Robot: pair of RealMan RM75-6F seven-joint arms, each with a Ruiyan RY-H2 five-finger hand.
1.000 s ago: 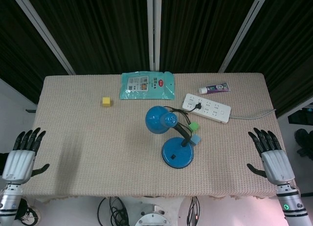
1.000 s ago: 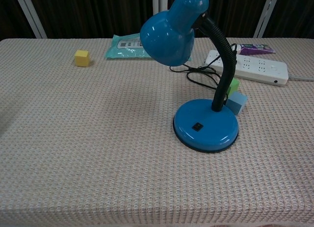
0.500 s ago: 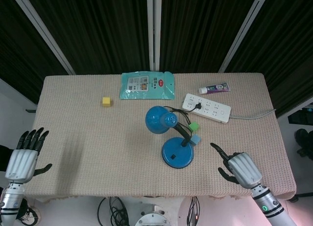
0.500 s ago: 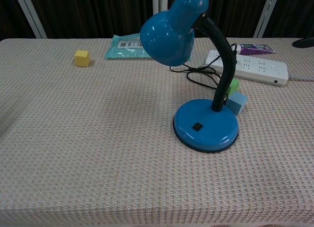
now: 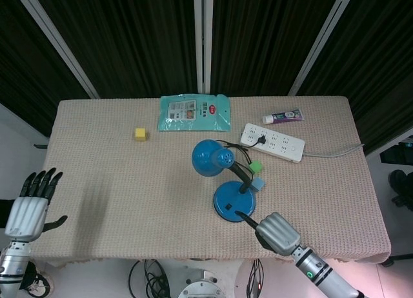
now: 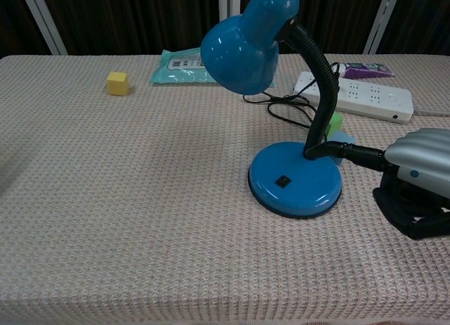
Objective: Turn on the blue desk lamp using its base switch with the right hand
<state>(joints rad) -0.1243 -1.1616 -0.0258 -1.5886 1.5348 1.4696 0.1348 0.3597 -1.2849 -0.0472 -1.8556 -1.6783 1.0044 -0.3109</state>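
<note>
Overhead first: lamp sits at frame centre on the beige table, round blue base low centre, shade up-left of it, black neck between. Small dark switch is on the base's lower-left part. Right hand is at lower centre-right, just below-right of the base, one dark finger stretched out with its tip at the base's lower edge; the rest curled in, nothing held. Whether the tip touches the base can't be told from here. Left hand is at the far left edge off the table side, fingers spread upward, holding nothing. Green block and light blue block sit just right of the neck. Power strip upper right with the lamp cord plugged in; tube above it. Teal packet top centre, yellow cube upper left.

Chest view: lamp base is centre-right, switch on its near-left top face. Right hand enters from the right edge, silver back up; extended finger points left, tip level with the foot of the neck, above the base's far right part and right of the switch. Contact unclear. Light blue block is partly behind the finger, green block above it. Power strip and tube upper right, packet and yellow cube upper left. Left hand out of this frame.
</note>
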